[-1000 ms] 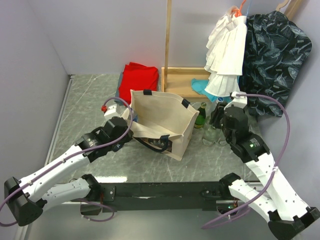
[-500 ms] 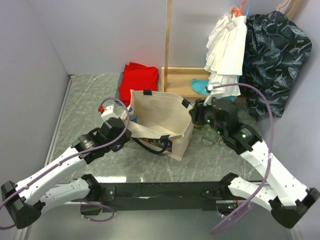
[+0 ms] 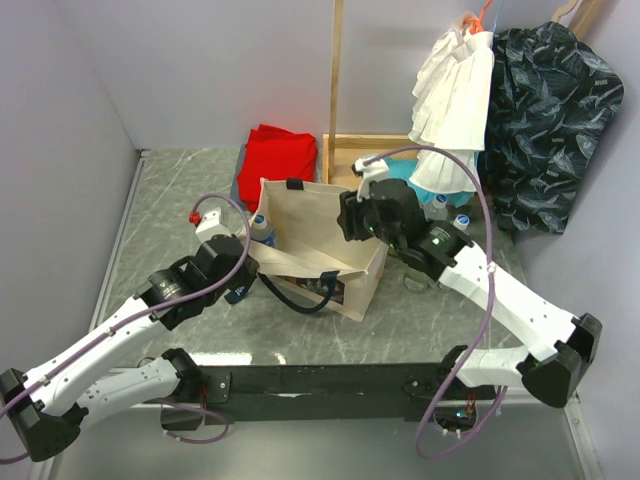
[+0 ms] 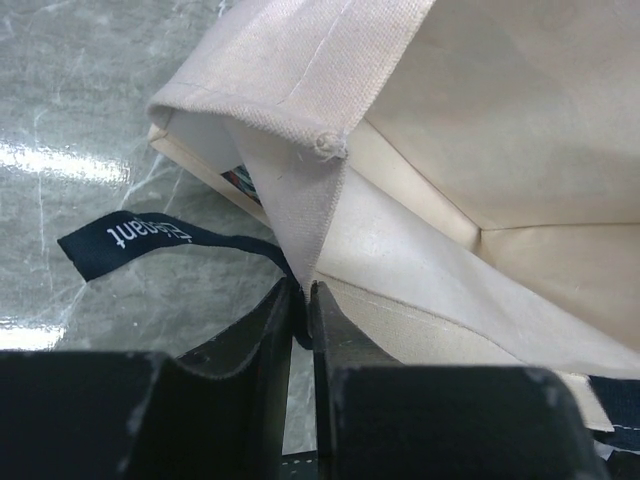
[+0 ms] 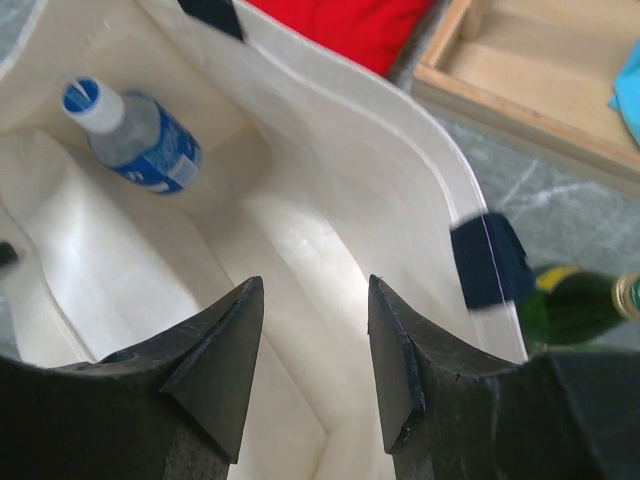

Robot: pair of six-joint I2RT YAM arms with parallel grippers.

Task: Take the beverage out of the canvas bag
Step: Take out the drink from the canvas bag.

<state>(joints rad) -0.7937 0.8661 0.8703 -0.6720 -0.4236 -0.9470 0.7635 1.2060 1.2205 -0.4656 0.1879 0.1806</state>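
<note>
Right wrist view: beverage [image 5: 132, 140], a clear bottle with blue cap and label, stands in the left corner of the canvas bag [image 5: 330, 230], well left of the right gripper [image 5: 310, 300], whose jaws are spread and empty. A green bottle [image 5: 565, 305] stands outside the bag wall, partly behind a finger. Top external view hides that green bottle under the right arm. The left wrist view shows the left gripper [image 4: 302, 295] pinching the bag's corner fabric beside a navy strap [image 4: 150, 238].

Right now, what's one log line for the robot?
left gripper: shut on canvas bag edge | right gripper: open over bag mouth | bottle: inside bag
</note>
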